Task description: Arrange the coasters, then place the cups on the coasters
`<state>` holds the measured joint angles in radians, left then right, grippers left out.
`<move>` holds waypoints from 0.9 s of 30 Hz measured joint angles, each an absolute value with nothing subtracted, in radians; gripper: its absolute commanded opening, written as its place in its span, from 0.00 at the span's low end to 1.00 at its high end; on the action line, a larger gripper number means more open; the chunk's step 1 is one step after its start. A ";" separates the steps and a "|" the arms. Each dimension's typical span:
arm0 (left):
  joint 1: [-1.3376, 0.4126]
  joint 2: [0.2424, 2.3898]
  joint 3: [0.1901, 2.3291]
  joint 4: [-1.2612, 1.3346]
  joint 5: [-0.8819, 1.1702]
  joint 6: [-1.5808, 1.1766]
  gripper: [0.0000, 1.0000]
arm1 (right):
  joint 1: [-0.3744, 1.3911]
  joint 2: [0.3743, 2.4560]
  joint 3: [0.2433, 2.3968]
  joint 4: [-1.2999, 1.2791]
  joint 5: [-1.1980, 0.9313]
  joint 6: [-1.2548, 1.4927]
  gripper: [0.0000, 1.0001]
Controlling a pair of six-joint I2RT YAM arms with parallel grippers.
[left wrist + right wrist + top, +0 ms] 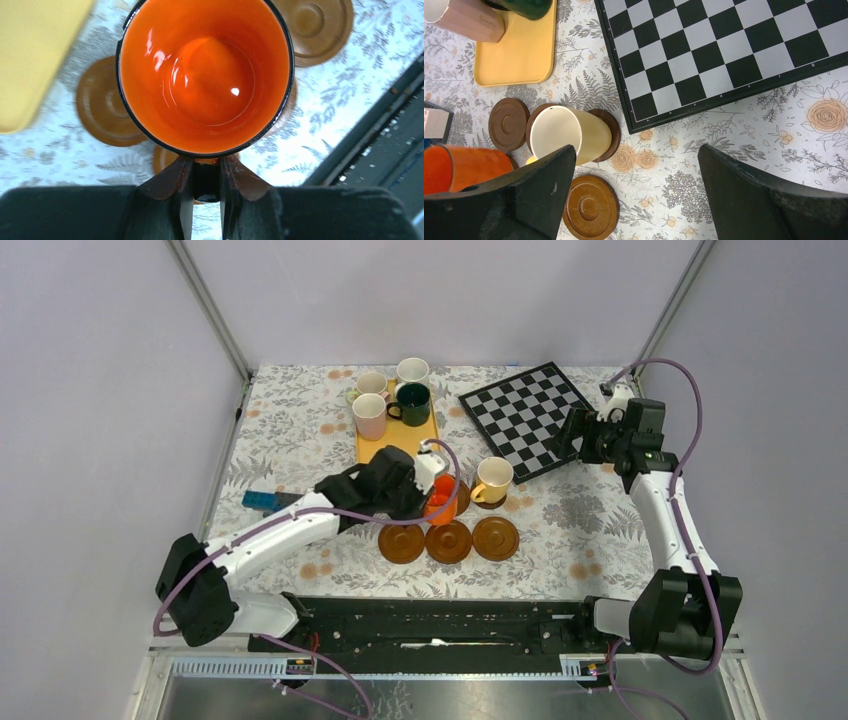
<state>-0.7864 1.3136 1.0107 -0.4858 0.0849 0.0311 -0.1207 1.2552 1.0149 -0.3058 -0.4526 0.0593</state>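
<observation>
My left gripper [206,182] is shut on the handle of the orange cup [205,75], which it holds upright over the brown coasters [102,107]. In the top view the orange cup [440,500] is just behind a row of three coasters [448,540]. The yellow cup [493,480] stands on a darker coaster [611,132]. Pink [369,415], dark green [412,403], white [412,371] and pale green [371,385] cups are on or beside the yellow tray [385,448]. My right gripper [636,155] hangs open and empty over the cloth near the chessboard's corner.
A chessboard [525,415] lies at the back right, close to my right gripper [557,447]. A small blue box [262,500] sits left of the left arm. The flowered cloth covers the table, with a black rail along the near edge.
</observation>
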 measured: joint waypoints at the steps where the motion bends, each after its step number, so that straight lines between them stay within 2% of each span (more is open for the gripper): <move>1: -0.804 1.316 1.005 -0.491 0.086 0.011 0.00 | -0.121 1.254 1.013 -0.304 -0.450 0.062 1.00; 16: -1.137 1.536 1.055 -0.426 -0.071 -0.056 0.00 | -0.121 1.249 0.956 -0.302 -0.424 0.041 1.00; 27: -1.223 1.623 1.126 -0.284 -0.187 -0.050 0.00 | -0.121 1.249 0.956 -0.302 -0.410 0.022 1.00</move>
